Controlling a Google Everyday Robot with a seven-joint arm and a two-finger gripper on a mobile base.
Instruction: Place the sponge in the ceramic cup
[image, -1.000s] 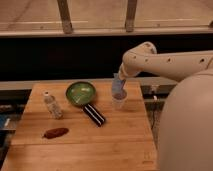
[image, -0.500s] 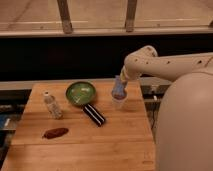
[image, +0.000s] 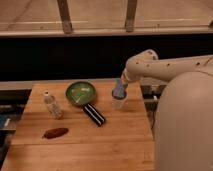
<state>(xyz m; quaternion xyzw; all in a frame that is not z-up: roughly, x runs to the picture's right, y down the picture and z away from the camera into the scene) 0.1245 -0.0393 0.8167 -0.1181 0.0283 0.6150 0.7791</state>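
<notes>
Placing step: by the right edge of the table (image: 75, 145) the gripper (image: 121, 84), pinching the sponge (image: 119, 92), holds it over the cup (image: 118, 103); next probably calls for lowering, then release

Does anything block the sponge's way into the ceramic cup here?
Nothing visible does. The gripper holds the sponge at the mouth of the ceramic cup; the green pan lies off to one side.
</notes>
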